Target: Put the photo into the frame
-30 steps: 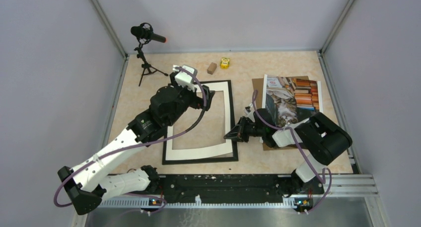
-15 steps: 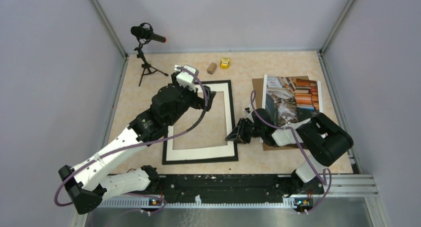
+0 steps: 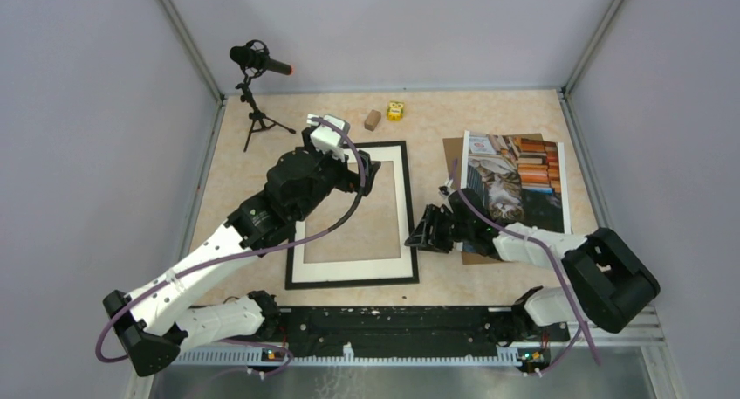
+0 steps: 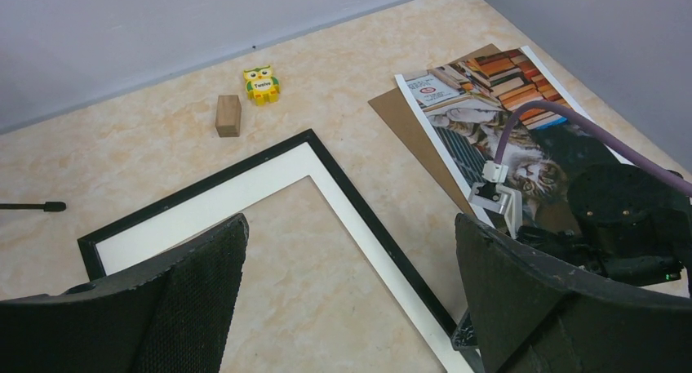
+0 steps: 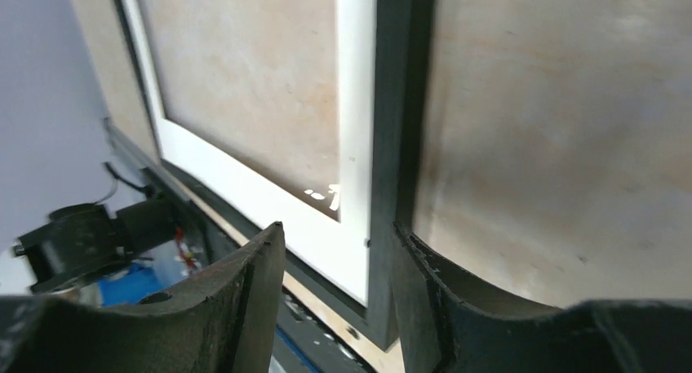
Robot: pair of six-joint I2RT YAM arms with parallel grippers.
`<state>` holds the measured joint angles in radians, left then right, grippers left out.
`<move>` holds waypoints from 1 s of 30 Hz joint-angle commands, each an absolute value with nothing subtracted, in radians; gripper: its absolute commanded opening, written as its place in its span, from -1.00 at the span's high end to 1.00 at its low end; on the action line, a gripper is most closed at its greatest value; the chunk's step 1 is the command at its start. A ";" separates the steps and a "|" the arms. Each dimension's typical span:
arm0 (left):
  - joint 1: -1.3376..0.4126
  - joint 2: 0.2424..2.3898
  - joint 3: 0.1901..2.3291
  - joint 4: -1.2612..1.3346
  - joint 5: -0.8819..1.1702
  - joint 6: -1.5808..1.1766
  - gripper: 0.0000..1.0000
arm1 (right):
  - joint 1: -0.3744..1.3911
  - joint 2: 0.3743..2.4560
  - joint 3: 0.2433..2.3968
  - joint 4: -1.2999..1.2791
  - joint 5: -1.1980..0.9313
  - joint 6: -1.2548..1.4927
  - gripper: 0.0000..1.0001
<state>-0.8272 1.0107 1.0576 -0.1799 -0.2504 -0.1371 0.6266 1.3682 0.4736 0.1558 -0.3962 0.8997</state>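
Observation:
The black frame [image 3: 407, 209] with a white mat lies flat at the table's middle. It also shows in the left wrist view [image 4: 357, 195] and the right wrist view [image 5: 393, 104]. The photo [image 3: 515, 176] of the cat and books lies face up on the right, on brown cardboard [image 3: 452, 154], and shows in the left wrist view [image 4: 490, 104]. My left gripper [image 3: 362, 168] hangs wide open and empty [image 4: 347, 250] over the frame's far part. My right gripper [image 3: 417, 237] is low at the frame's right bar near its near corner, jaws open [image 5: 336, 242], with the bar in line with the gap.
A microphone on a tripod [image 3: 257, 63] stands at the back left. A small wooden block [image 3: 373, 120] and a yellow owl figure [image 3: 395, 111] sit by the back wall. Grey walls close in both sides. A metal rail [image 3: 419, 325] runs along the near edge.
My right arm's elbow has swung right and toward the near edge, uncovering more of the photo. Its gripper has shifted slightly right along the frame's right bar. The left arm has barely moved.

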 commanded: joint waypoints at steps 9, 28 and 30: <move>-0.823 1.013 1.057 -0.145 -0.246 -0.151 -0.97 | 0.772 1.328 0.606 -0.012 -0.270 0.800 -0.01; -0.822 1.001 1.058 -0.145 -0.225 -0.158 -0.97 | 0.821 1.435 0.595 0.137 -0.395 0.862 0.13; -0.817 1.000 1.058 -0.147 -0.234 -0.158 -0.98 | 0.821 1.379 0.609 0.085 -0.395 0.862 0.13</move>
